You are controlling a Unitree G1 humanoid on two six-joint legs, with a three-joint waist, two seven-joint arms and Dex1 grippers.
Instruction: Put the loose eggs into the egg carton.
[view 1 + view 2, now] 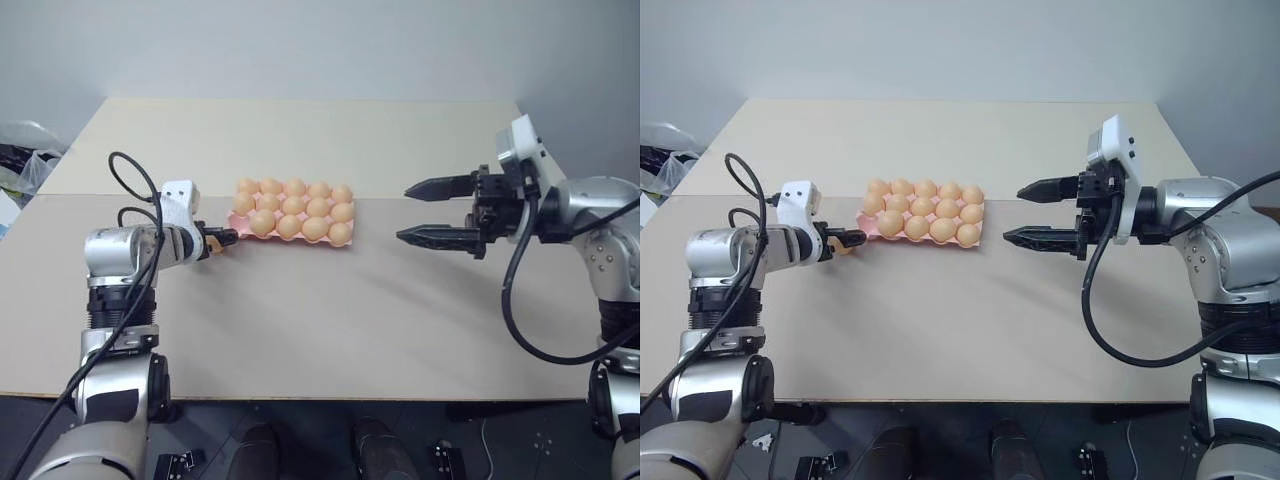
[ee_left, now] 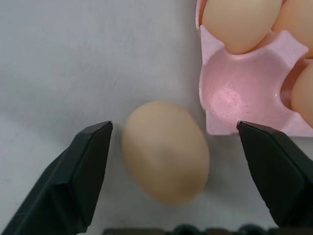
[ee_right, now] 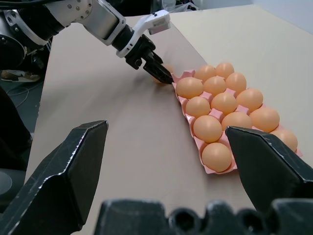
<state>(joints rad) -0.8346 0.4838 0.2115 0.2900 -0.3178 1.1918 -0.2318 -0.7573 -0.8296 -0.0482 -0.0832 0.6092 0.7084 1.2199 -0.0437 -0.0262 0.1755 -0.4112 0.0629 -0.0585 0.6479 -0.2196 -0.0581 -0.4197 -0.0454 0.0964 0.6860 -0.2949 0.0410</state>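
- Nearly done from what I see: the egg carton sits mid-table toward the far edge, and I count fourteen cups filled, with one cup empty at its near-left corner.
- One loose egg is left, lying on the table just beside that empty corner cup.
- My left gripper has its fingers apart, one each side of that egg, not touching yet.
- Right gripper hangs wide open, well clear of the carton's right edge.
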